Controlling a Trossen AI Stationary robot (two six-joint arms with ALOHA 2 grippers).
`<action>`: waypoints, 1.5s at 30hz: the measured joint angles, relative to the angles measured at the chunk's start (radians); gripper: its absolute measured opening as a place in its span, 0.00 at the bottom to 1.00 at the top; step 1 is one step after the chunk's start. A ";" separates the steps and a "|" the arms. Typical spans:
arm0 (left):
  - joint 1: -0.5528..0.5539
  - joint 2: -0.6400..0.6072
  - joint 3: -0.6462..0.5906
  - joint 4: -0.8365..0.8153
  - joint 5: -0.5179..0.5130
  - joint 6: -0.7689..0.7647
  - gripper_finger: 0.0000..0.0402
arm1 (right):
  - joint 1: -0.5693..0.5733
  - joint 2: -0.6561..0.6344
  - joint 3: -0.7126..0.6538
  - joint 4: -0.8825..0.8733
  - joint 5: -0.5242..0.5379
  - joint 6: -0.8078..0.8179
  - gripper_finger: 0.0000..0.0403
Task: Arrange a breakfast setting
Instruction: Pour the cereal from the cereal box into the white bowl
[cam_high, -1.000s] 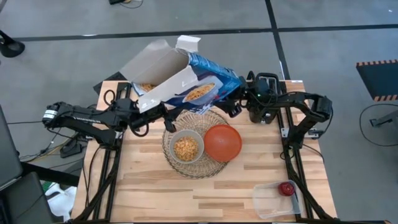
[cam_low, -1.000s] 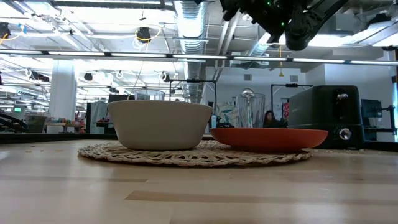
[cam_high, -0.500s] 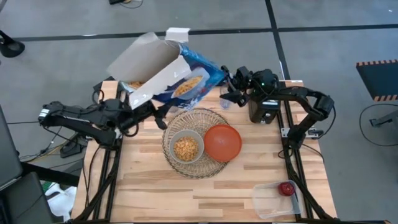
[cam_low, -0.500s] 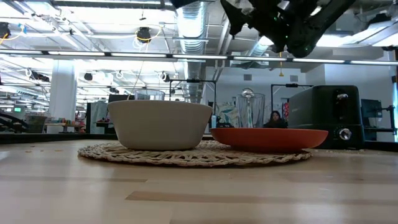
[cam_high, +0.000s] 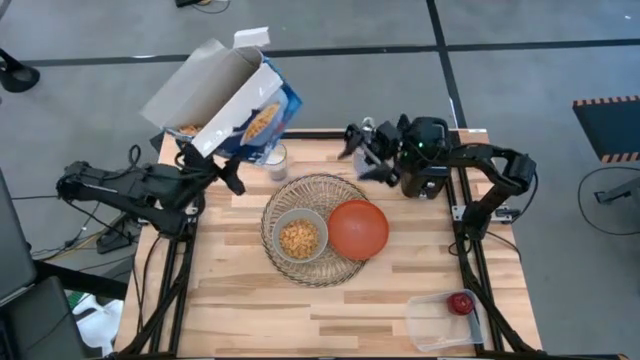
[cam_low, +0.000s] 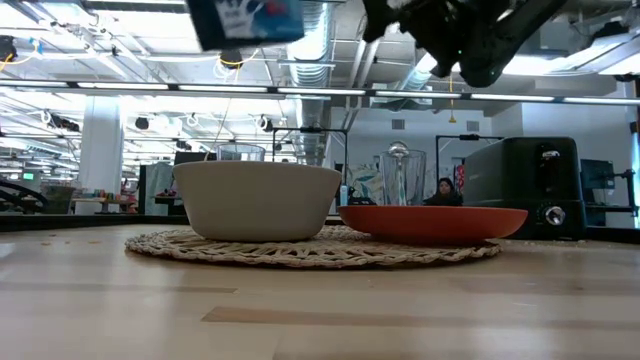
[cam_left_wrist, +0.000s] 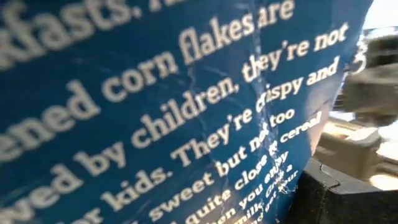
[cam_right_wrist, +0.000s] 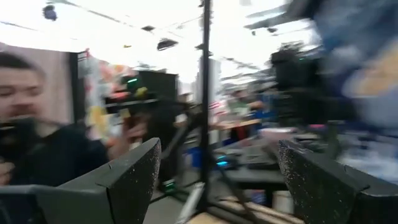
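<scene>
A round woven mat (cam_high: 318, 195) lies mid-table. On it sit a pale grey bowl (cam_high: 300, 237) of cereal flakes and an orange plate (cam_high: 358, 228). A small red apple (cam_high: 461, 302) sits in a clear tub (cam_high: 436, 322) at the near right corner. My left gripper (cam_high: 228, 168) is shut on the blue-and-white cereal box (cam_high: 228, 100) above the table's far left corner. My right gripper (cam_high: 358, 150) stands open and holds nothing, high above the far edge beyond the plate. My left gripper holds the cereal box by its near side, close to the open end, coming level from the table's left. In the left wrist view the printed blue face (cam_left_wrist: 186, 124) fills the picture beside one dark finger (cam_left_wrist: 339, 193). The box hangs clear of the table, tilted, open flaps up and toward the far left.
A glass (cam_high: 272, 160) stands on the table just below the box's lower end. The black toaster (cam_low: 520, 185) sits at the far right under my right arm. People show in the room beyond. Bare wood lies along the near edge (cam_high: 300, 325).
My left gripper has swung the cereal box from above the mat toward the table's far left corner and tipped it more upright. The box has come away from my right gripper, which has turned and shifted a little.
</scene>
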 joint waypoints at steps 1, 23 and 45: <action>0.004 -0.008 0.000 -0.040 -0.022 -0.028 0.52 | 0.018 0.000 0.000 -0.004 -0.016 0.000 0.86; 0.193 -0.047 0.001 -0.740 -0.022 -0.673 0.52 | 0.205 0.001 0.000 -0.812 0.186 -0.640 0.86; 0.275 0.018 -0.222 -0.979 0.069 -1.207 0.52 | 0.357 -0.087 -0.001 -1.396 0.595 -0.975 0.86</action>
